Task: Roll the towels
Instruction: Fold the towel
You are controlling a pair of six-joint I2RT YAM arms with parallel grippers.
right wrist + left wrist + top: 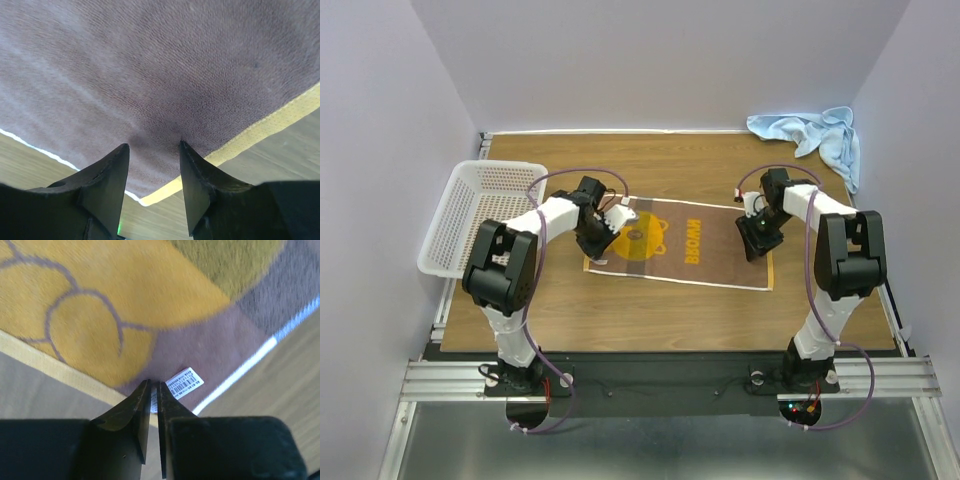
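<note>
Here, brown towel (670, 240) printed "BROWN", white barcode label (184, 382)

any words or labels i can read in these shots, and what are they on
"BROWN": yellow letters on the printed towel, seen flipped in the top view.
Barcode and fine print on the white label at that towel's edge: too small to read.
Nothing else legible.

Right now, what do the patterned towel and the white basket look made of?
Patterned towel: soft matte cloth, likely; fine fuzzy weave and stitched hem show up close. White basket: probably rigid moulded plastic, smooth, with regular perforated walls.
</note>
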